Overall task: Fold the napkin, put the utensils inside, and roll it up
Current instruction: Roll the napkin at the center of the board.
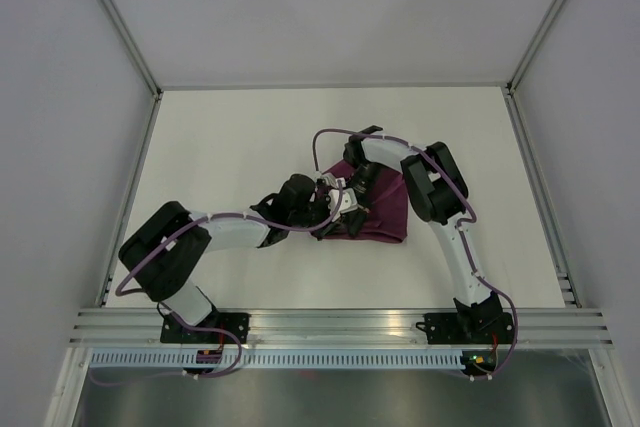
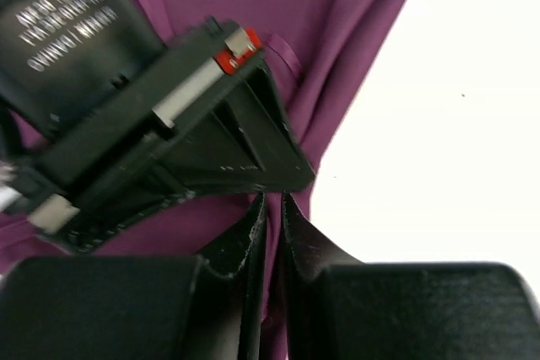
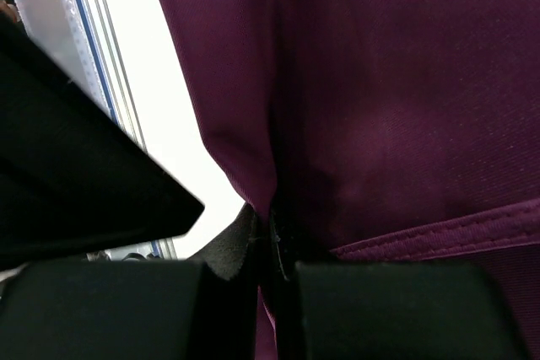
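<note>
One plum-purple satin cloth napkin (image 1: 385, 215) lies bunched right of centre on the white tabletop (image 1: 230, 147), well apart from every edge, with open surface all round. Two arms meet at its left side, where the left end effector (image 2: 272, 206) and the right end effector (image 3: 268, 223) each pinch a cloth fold.

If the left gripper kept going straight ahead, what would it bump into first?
The left gripper pinches the napkin; straight ahead it would likely hit the right gripper, though depth is unclear.
</note>
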### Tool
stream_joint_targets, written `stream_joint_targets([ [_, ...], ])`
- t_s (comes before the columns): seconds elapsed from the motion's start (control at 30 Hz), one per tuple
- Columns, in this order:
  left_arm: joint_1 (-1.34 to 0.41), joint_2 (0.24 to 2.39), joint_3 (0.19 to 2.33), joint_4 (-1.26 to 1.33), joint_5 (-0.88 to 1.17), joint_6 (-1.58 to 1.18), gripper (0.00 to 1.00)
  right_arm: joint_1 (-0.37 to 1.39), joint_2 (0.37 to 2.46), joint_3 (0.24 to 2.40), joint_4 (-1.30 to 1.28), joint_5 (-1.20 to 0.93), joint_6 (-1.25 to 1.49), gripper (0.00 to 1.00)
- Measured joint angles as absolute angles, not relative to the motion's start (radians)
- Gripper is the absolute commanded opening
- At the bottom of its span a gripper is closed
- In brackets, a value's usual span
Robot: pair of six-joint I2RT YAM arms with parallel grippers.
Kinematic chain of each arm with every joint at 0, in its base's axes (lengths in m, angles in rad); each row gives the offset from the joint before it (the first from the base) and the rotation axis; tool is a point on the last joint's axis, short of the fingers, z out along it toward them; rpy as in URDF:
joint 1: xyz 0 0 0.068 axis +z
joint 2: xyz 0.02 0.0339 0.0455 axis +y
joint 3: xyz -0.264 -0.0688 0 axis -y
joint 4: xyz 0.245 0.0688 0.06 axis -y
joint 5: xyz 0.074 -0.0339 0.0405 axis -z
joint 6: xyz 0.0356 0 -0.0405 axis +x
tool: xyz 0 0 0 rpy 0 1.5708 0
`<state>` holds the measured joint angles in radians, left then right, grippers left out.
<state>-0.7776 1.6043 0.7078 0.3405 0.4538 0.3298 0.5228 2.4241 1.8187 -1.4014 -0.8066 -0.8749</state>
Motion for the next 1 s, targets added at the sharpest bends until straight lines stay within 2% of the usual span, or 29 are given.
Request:
stream_joint_targets([
  [0.23,-0.769,1.631,0.708,0.334,0.516,0.328,0.17,0.498,2.427,1.816,-1.413,-0.814,-0.894,0.07],
  [0.37,-0.768,1.645,0.708,0.335,0.536,0.326,0.23,0.494,2.428,1.815,-1.414,-0.817,-0.896,0.07],
  [0.63,-0.770,1.697,0.718,0.332,0.531,0.327,0.28,0.492,2.430,1.814,-1.416,-0.823,-0.900,0.07],
  [0.7,-0.775,1.698,0.719,0.332,0.525,0.327,0.32,0.491,2.430,1.814,-1.416,-0.824,-0.902,0.07],
  [1.0,-0.827,1.722,0.772,0.293,0.486,0.364,0.32,0.488,2.433,1.814,-1.418,-0.831,-0.902,0.06],
])
